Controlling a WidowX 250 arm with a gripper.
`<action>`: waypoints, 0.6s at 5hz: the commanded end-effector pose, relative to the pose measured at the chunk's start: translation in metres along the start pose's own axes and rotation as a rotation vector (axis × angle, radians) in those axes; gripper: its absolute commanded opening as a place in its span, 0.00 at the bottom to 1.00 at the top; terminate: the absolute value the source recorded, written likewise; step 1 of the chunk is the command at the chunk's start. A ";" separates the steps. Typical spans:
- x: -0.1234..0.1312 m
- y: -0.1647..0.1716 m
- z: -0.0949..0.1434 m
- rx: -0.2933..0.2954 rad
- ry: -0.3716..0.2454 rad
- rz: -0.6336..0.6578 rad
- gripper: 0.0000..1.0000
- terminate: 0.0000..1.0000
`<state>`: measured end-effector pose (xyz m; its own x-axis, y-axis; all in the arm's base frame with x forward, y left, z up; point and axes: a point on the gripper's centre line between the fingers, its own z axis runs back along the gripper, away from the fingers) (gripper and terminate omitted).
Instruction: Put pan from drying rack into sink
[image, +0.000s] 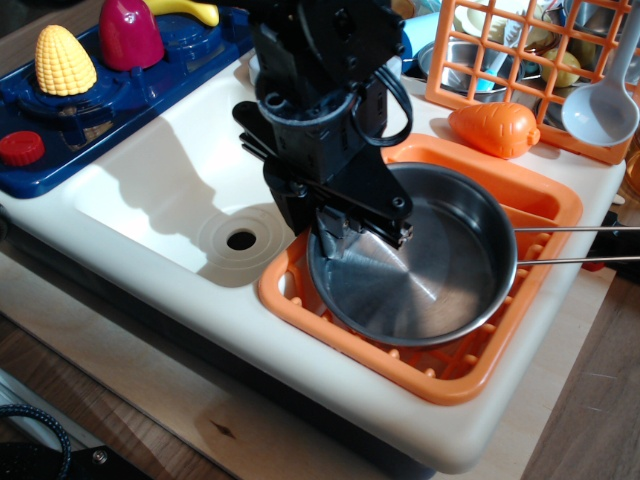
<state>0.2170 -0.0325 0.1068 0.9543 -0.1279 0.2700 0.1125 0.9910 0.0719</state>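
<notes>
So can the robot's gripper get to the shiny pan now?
Probably yes. The gripper is already down at the pan's left rim in the drying rack, with nothing between them, though a firm grip can't be confirmed.

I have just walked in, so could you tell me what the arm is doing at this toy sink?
The gripper is down at the left rim of the steel pan, which sits in the orange drying rack. Whether it has clamped the rim is hard to tell. The pan looks tilted, its handle pointing right. The white sink beside the rack holds nothing.
</notes>
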 end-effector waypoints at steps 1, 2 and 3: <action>0.011 0.001 0.018 -0.041 0.016 -0.006 0.00 0.00; 0.013 0.023 0.038 -0.083 0.052 -0.022 0.00 0.00; 0.013 0.046 0.050 -0.059 0.070 -0.049 0.00 0.00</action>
<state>0.2131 0.0208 0.1531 0.9708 -0.1793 0.1594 0.1739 0.9836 0.0478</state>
